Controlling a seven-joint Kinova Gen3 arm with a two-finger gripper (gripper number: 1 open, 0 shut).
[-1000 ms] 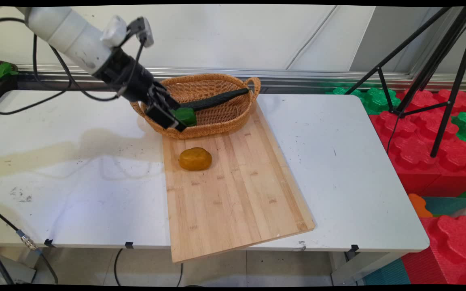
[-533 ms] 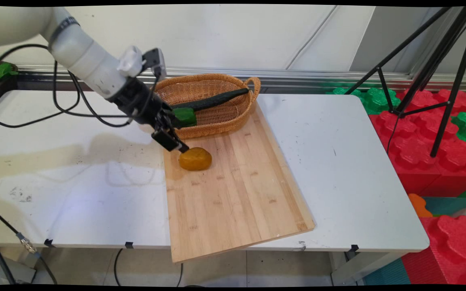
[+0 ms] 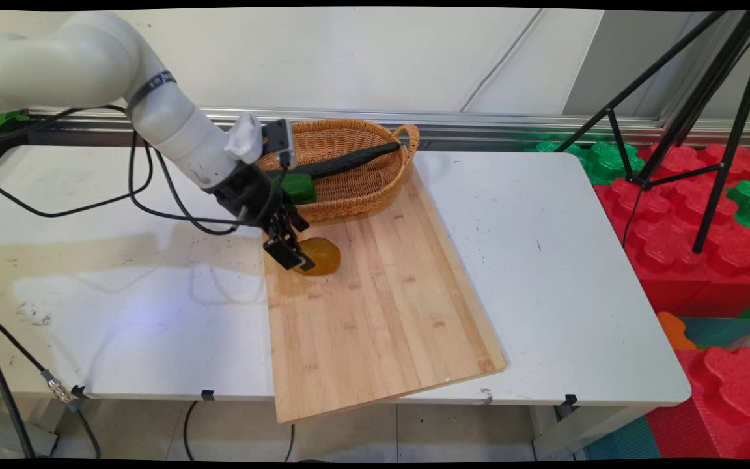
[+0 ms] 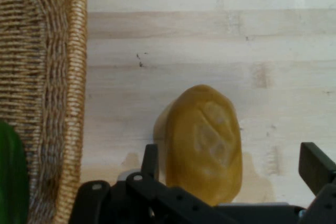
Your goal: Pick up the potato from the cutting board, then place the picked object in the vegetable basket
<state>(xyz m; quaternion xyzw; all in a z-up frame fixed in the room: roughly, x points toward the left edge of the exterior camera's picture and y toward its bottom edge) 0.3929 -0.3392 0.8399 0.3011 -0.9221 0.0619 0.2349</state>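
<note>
Near the far end of the cutting board (image 3: 375, 299), close to its left edge, the gripper (image 3: 297, 251) is lowered over a yellow-brown potato (image 3: 324, 255). Its fingers are spread, one on each side of the potato; the hand view shows the left finger (image 4: 150, 160) just beside the potato (image 4: 205, 142) and the right finger (image 4: 315, 166) apart from it, with board visible between. Contact on the left side cannot be confirmed. The potato lies on the board, not lifted.

Behind the potato, a wicker basket (image 3: 362, 189) stands at the board's far end, partly resting on it, near the table's far edge. Inside the basket lie a long dark green cucumber (image 3: 349, 159), stretching toward the right handle, and a bright green item (image 3: 299, 187) by the near-left wall; its kind cannot be told. The basket's woven wall (image 4: 47, 93) fills the hand view's left side.

The board lies on the white table (image 3: 564, 280), its near end overhanging the table's near edge. Black cables (image 3: 147, 195) hang from the arm over the table's left part.
</note>
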